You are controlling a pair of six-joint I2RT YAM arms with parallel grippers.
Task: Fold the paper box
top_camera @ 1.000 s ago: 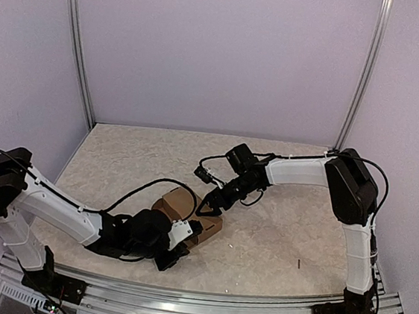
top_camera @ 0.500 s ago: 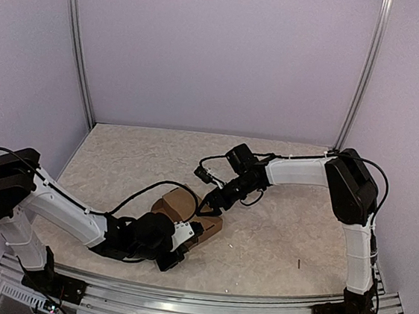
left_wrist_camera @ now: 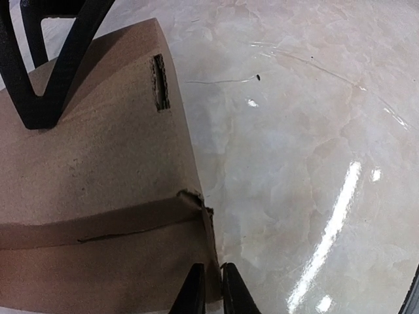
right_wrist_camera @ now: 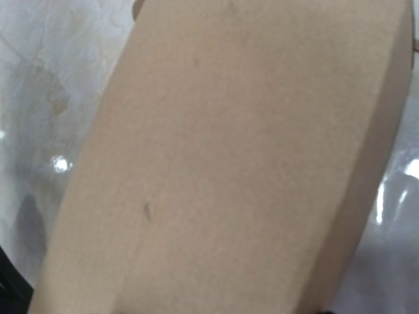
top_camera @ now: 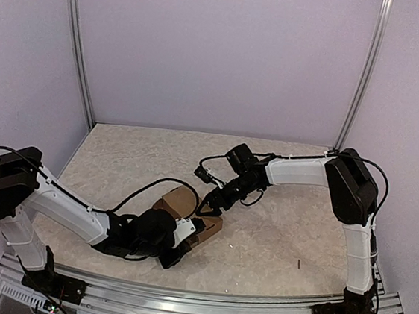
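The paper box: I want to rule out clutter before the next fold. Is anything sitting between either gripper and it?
Nothing visible stands in the way. The left gripper has its fingertips closed on an edge of the paper box, and the tip of the right gripper rests directly on the cardboard's upper face. Both are in contact.

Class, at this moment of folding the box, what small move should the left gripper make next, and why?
Probably tilt the pinched edge upward, folding along the crease. The left gripper is shut on the paper box's near edge, while the right gripper rests on the panel beyond the crease, apparently steadying it.
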